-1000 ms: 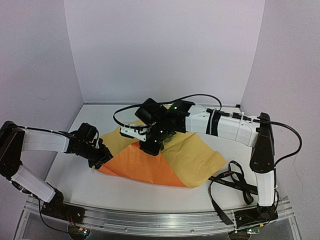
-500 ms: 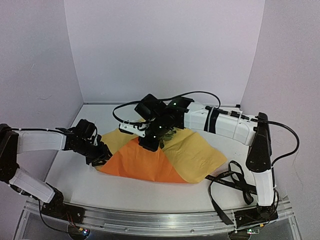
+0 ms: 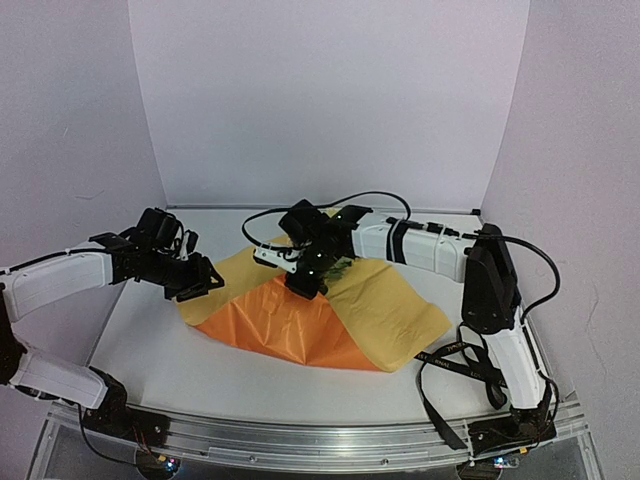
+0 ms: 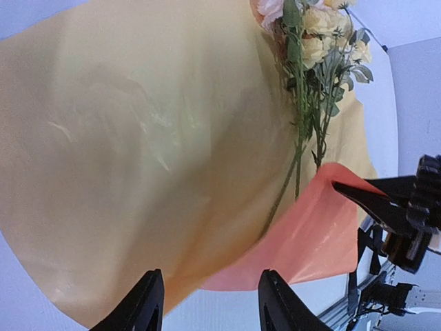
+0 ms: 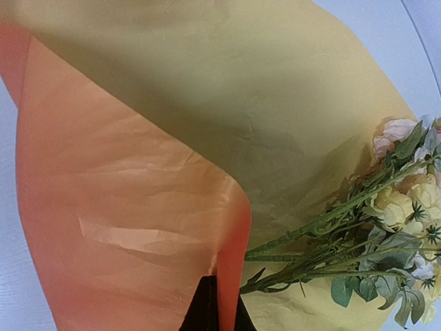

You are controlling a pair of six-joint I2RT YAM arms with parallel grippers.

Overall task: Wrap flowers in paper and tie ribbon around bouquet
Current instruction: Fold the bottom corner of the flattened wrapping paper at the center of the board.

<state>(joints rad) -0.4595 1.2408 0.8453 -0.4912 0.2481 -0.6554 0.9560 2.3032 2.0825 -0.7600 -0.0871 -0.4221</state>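
The right gripper (image 5: 211, 305) is clamped on a corner of the large, thin orange paper sheet (image 5: 131, 186), which is folded bright side up over its paler underside. Just beyond the pinch, the small bunch of pale yellow flowers on thin green stems (image 5: 386, 221) lies on the sheet. The left gripper (image 4: 209, 296) has been drawn back from the sheet's near left edge, its jaws parted and nothing held. The fold is thus judged to be kept by the right gripper alone, with rolling not yet done. The narrow black ribbon (image 3: 462, 362) lies untouched at the near right.
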